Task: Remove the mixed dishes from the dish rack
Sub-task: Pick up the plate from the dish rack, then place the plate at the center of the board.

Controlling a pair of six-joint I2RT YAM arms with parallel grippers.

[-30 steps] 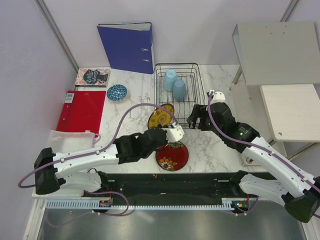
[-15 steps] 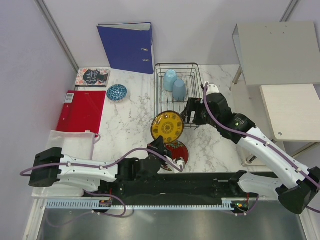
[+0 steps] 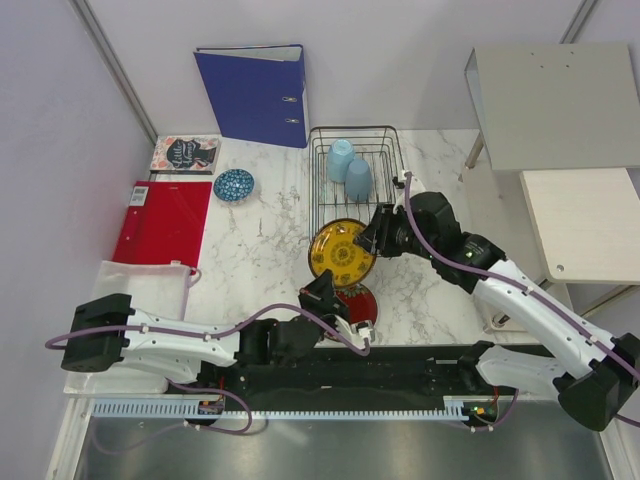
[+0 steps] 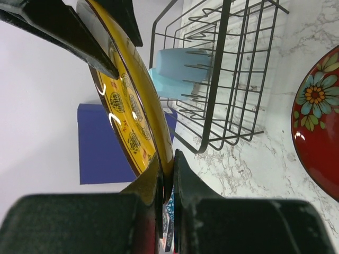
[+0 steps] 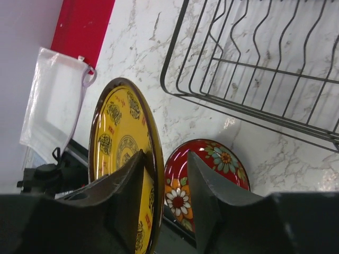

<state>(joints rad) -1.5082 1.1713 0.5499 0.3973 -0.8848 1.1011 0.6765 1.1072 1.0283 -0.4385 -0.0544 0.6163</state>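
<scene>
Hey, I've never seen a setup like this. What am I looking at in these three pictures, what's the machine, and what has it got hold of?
These are two robot arms bolted to the near edge of a marble table. Each ends in a two-finger pincer. The wide picture looks down from above and behind the arms. The other two come from a small camera on each wrist.

On the table are a black wire rack with two blue cups in it, a red plate lying flat, a small blue bowl, a blue binder and a red folder.

The left pincer is clamped on the rim of a yellow plate. The right pincer straddles another part of that rim but has not closed tight on it.
</scene>
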